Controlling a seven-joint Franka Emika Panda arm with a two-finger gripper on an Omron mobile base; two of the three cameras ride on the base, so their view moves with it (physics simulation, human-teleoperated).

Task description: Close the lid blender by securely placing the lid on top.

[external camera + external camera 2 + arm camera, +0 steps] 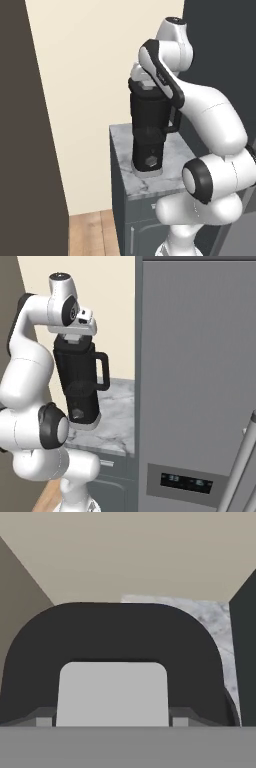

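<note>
Pincer (pixel 112 724) clamped on the lid's (pixel 115 637) grey knob, and we've got that lid sitting directly over the upright blender (pixel 148 131) on the marble surface (pixel 150 182), so straight down is our line.

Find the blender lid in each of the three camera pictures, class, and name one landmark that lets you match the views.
Left base view: the lid caps the blender just above centre, partly behind the arm.
Right base view: the lid sits upper left, under the hand.
Hand view: the lid spans the middle, its pale knob low centre.
Shared landmark: the marble counter.
</note>
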